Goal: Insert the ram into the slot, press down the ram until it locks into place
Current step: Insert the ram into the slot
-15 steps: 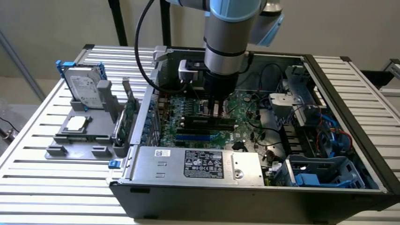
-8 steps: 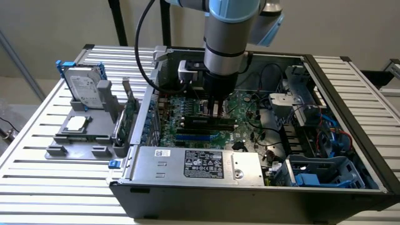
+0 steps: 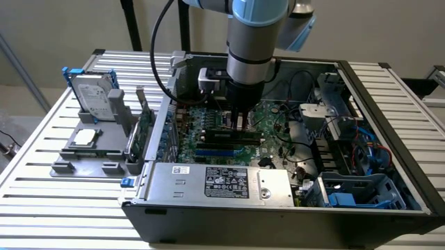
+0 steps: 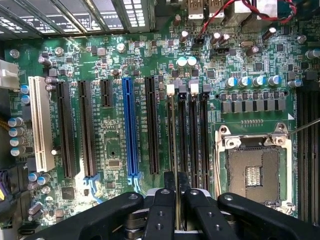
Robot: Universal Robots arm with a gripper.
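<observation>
In the wrist view my gripper (image 4: 177, 181) is shut on the ram (image 4: 174, 135). The ram shows edge-on as a thin line between the two black fingers (image 4: 161, 210). It stands along the outermost black memory slot (image 4: 171, 102), whose white end clip is at the far end. I cannot tell how deep the stick sits in the slot. In the exterior view the gripper (image 3: 240, 124) reaches down into the open computer case. The ram (image 3: 226, 137) appears there as a long dark strip under the gripper on the green motherboard (image 3: 208, 112).
Beside the slot lie more black memory sockets (image 4: 193, 130), then the open processor socket (image 4: 257, 172). Blue (image 4: 130, 130) and black expansion slots lie on the other side. The case holds a power supply (image 3: 215, 182), cables and a drive cage (image 3: 361, 192). Outside it, a grey fixture (image 3: 87, 151) carries a hard drive (image 3: 94, 101) and a broader green card (image 3: 144, 133).
</observation>
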